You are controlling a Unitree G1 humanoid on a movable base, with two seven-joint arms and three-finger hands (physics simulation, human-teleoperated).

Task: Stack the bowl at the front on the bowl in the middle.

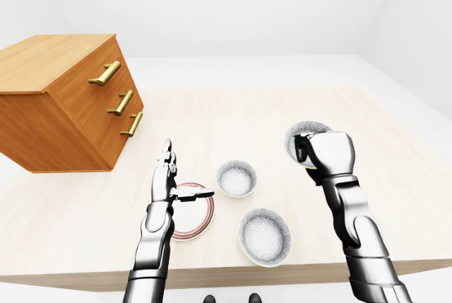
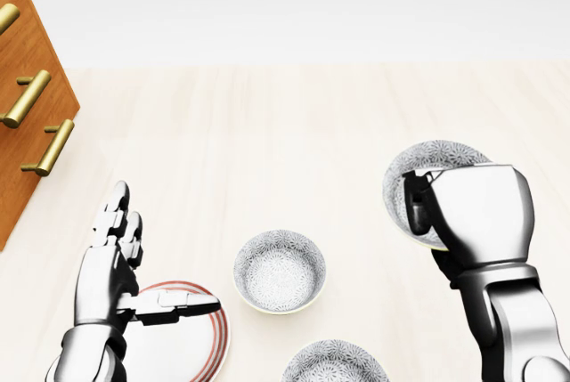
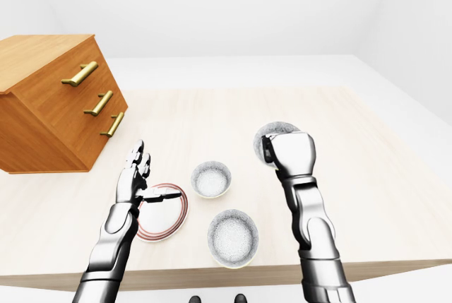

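A: Speckled bowl (image 2: 434,168) up in the right hand (image 2: 472,208), right of frame — fingers wrapped round its rim, clear of the table (image 1: 233,116).

B: And the left hand (image 2: 111,271)?

A: Fingers spread, hovering over the striped plate (image 1: 198,222) — two more bowls, middle bowl (image 2: 280,270) centre, another (image 1: 265,236) lower.

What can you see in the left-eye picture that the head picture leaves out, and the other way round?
Only the left-eye view shows the top of the wooden drawer chest, the table's near edge, and the lower bowl complete.

Only the head view shows, closer up, the right hand's fingers wrapped round the rim of the tilted held bowl.

Both show the open left hand over the red-ringed plate, the middle bowl, and the right hand holding a bowl.
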